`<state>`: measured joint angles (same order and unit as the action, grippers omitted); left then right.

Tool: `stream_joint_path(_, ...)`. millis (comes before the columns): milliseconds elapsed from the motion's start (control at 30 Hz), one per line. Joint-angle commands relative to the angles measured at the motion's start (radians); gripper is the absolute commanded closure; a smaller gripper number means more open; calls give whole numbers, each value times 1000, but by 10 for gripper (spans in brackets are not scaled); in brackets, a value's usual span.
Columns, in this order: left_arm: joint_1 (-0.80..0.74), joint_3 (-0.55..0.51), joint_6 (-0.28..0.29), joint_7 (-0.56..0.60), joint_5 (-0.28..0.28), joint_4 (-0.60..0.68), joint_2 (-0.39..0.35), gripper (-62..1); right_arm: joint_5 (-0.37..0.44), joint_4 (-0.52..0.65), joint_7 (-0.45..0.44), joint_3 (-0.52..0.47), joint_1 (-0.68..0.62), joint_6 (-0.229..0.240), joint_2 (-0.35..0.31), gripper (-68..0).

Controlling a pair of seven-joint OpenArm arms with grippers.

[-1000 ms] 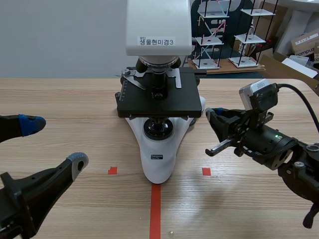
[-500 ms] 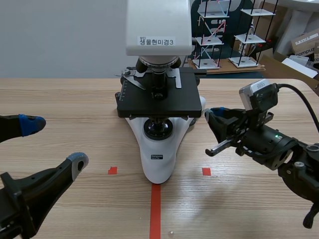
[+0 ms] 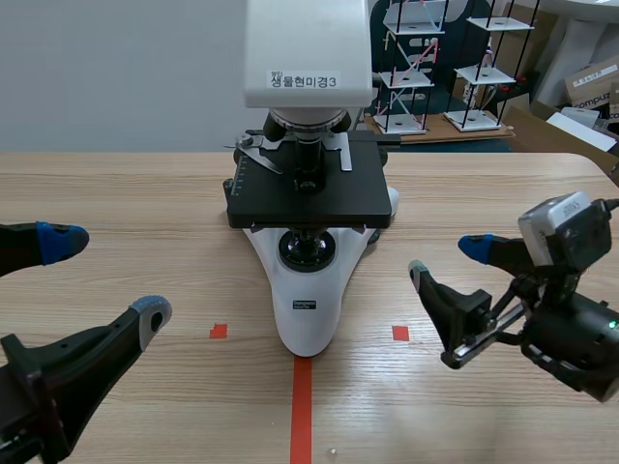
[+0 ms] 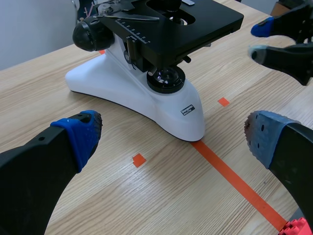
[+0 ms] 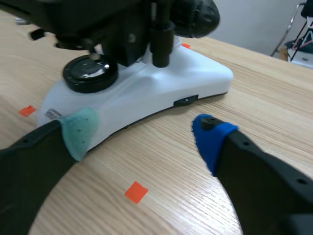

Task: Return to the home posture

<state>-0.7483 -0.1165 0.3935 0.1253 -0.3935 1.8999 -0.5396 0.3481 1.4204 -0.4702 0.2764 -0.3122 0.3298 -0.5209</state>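
Note:
A white and black microscope [image 3: 308, 203] stands upright mid-table, and nothing grips it. My left gripper [image 3: 104, 275] hangs low at the near left, open and holding nothing. In the left wrist view the microscope [image 4: 146, 93] lies ahead of the open left gripper [image 4: 171, 137]. My right gripper [image 3: 447, 259] is right of the microscope's base, apart from it, open and holding nothing. Through the right wrist camera, the open right gripper [image 5: 145, 136] has only table and an orange-red mark between its fingers. The microscope's base [image 5: 146, 83] lies just ahead of it.
The wooden table [image 3: 145, 193] ends at a grey wall. Beyond its far right edge stand wire shelves [image 3: 426, 68] and cardboard boxes [image 3: 590, 82]. The right arm's fingers [image 4: 281, 41] show beside the microscope stage in the left wrist view.
The right gripper has opened from shut and drawn back from the microscope's right side toward the near right. The left arm and the microscope have not moved.

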Motion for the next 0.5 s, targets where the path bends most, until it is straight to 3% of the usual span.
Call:
stream_joint_path(0, -2, -5, -2, 17, -7, 23, 5, -619, 10, 56, -14, -21, -41, -4, -24, -518)
stream_joint_path(100, -2, -5, -2, 17, -7, 23, 5, -619, 10, 152, -2, -64, -147, -5, -44, -618)
stream_joint_path(200, -2, -5, -2, 17, -7, 23, 5, -619, 10, 232, 0, -118, -256, -4, -47, -674)
stream_joint_path(467, -2, -5, -2, 17, -7, 23, 5, -619, 10, 417, 1, -240, -482, -4, -47, -679)
